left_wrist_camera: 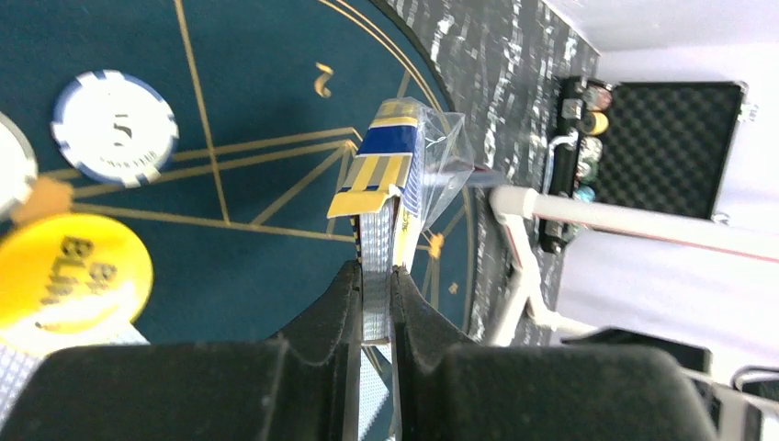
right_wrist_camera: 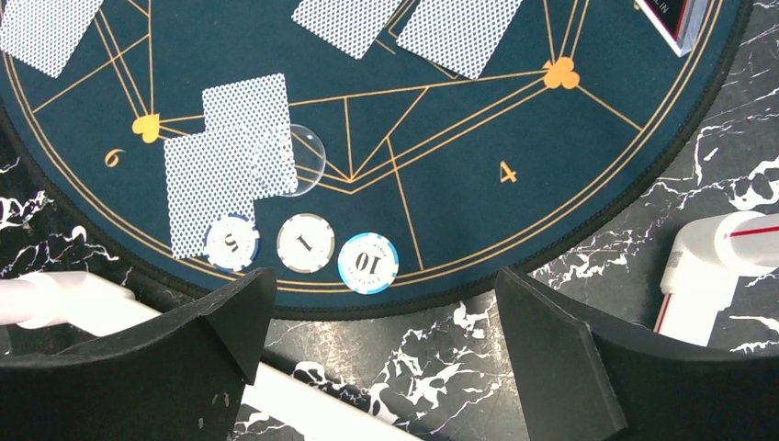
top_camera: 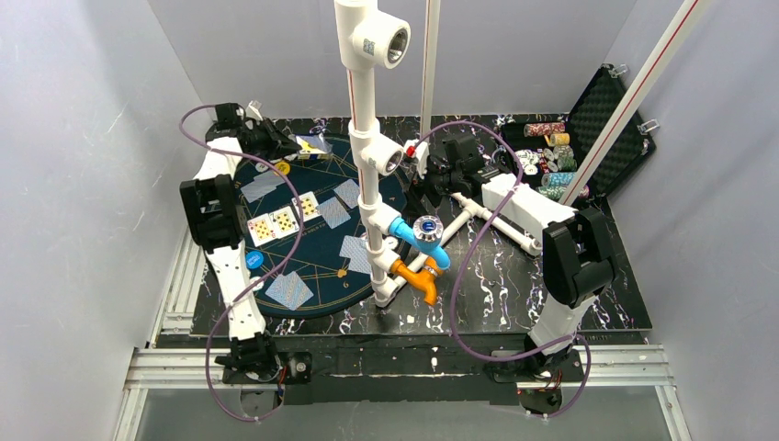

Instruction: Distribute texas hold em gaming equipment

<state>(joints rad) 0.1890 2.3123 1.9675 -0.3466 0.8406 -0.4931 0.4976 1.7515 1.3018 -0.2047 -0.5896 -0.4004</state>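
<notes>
My left gripper (left_wrist_camera: 375, 272) is shut on a thin stack of blue-backed playing cards (left_wrist_camera: 375, 241), held edge-on over the dark blue round mat (left_wrist_camera: 257, 83). Just ahead lies the blue and yellow card box (left_wrist_camera: 390, 165) in torn cellophane. A white-blue "5" chip (left_wrist_camera: 115, 126) and a yellow chip (left_wrist_camera: 69, 271) lie to the left. In the top view this gripper (top_camera: 276, 142) is at the mat's far left. My right gripper (right_wrist_camera: 381, 277) is open and empty above the mat's edge, near the "5" (right_wrist_camera: 231, 243), "1" (right_wrist_camera: 305, 243) and "10" (right_wrist_camera: 367, 262) chips and two face-down cards (right_wrist_camera: 230, 156).
A white pipe frame (top_camera: 367, 138) with blue (top_camera: 418, 237) and orange (top_camera: 413, 276) fittings stands mid-table and hides part of the mat. An open black case (top_camera: 597, 129) with chip stacks sits at the back right. Three face-up cards (top_camera: 276, 222) and several face-down ones lie on the mat.
</notes>
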